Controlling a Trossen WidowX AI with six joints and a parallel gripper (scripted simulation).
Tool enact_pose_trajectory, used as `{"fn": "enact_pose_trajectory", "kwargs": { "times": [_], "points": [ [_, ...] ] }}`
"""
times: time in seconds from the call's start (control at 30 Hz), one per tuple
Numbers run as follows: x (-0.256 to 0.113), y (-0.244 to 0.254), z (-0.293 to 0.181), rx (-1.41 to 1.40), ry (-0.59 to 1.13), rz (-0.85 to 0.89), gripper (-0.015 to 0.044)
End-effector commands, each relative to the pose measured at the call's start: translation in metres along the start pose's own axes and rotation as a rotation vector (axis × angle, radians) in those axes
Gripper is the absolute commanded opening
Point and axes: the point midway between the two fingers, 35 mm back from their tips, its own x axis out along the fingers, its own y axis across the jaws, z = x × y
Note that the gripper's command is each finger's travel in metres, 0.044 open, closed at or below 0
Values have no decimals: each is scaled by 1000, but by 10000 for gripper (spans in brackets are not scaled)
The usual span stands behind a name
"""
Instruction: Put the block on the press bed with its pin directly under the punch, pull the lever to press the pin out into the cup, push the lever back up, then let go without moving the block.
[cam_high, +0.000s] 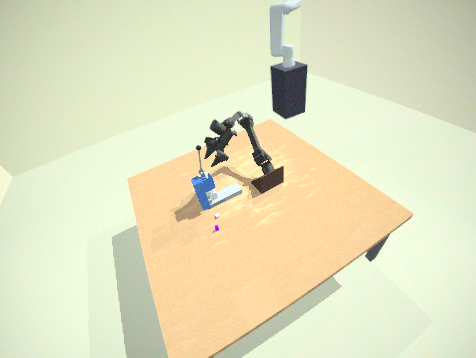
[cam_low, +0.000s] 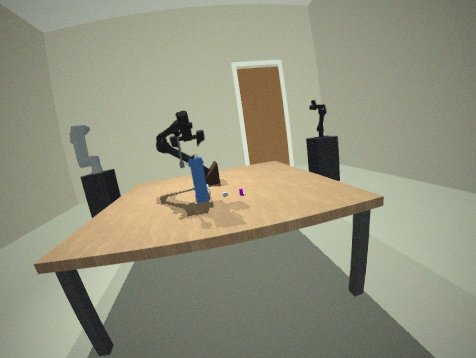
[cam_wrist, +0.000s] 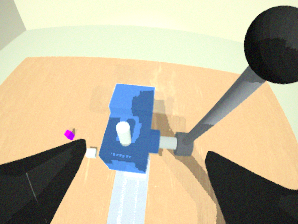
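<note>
In the top view the pincer (cam_high: 209, 161) (cam_low: 187, 144) (cam_wrist: 147, 152) hung above the press bed (cam_high: 227, 194) (cam_wrist: 128, 200), its fingers wide apart with nothing between them. Beside it stood the upright lever (cam_high: 200, 160) (cam_low: 180, 152) (cam_wrist: 220, 110) with its black knob (cam_high: 198, 147) (cam_wrist: 277, 45). Below the pincer, a pale shape at the foot of the blue press (cam_high: 202, 192) (cam_low: 199, 180) (cam_wrist: 132, 100) was probably the block (cam_high: 212, 194), set on the bed; its pin could not be made out, so its alignment under the punch was unproven. If it sat off line, pressing could jam the pin or tip the block.

In the exterior view the pincer was above the press, on its far side, and the press column hid the block. The lever's rod crossed in front of the arm; a low or sideways approach could knock it and start the stroke early.

In the wrist view the knob lay beyond the fingers, up and to the right, outside their gap. Closing there would miss it; a skewed pull might slip off or drag the press. The small white cube (cam_high: 217, 215) (cam_low: 225, 194) (cam_wrist: 91, 152) and magenta piece (cam_high: 216, 228) (cam_low: 241, 192) (cam_wrist: 69, 134) lay off to the left.
</note>
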Motion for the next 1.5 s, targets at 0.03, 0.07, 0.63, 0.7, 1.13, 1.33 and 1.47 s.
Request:
{"fn": "enact_pose_trajectory", "kwargs": {
  "times": [0.03,0.07,0.63,0.7,1.13,1.33,1.47],
  "points": [
    [-31,-12,33,-6,8,-17,440],
    [-38,-15,39,-8,8,-21,440],
    [-69,-38,72,-23,-11,-53,440],
    [-68,-38,72,-23,-10,-53,440],
    [-47,-37,72,-19,-4,-48,440],
    [-37,-38,73,-19,-4,-48,440],
    [-31,-38,73,-18,-4,-48,440]
  ]
}}
